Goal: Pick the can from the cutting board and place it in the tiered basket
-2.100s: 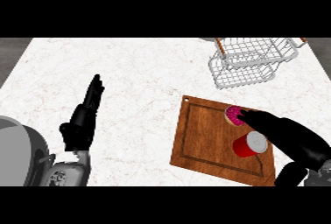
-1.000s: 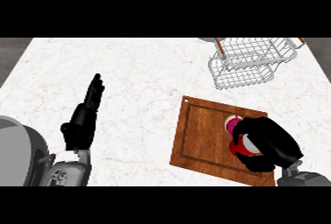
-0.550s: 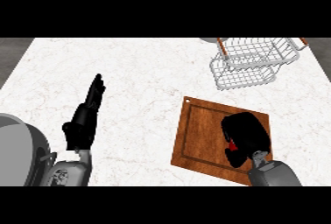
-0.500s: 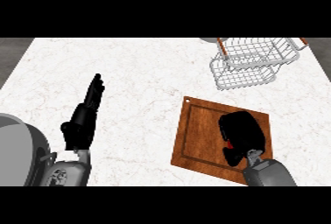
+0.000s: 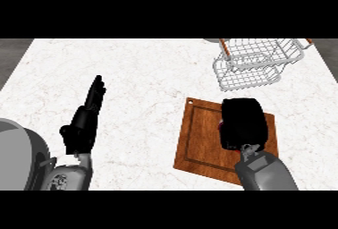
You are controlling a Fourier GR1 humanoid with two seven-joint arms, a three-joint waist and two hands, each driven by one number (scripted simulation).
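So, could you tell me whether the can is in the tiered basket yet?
Not yet. The tiered basket holds nothing visible; the right hand covers the can's spot on the cutting board.

The counter (image 5: 152, 71) is white marble with faint veins. At its far edge, on both corners, a dark grey floor (image 5: 13, 49) shows.

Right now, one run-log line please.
phase: grasp | right hand over can on cutting board | left hand resting open | tiered basket waiting
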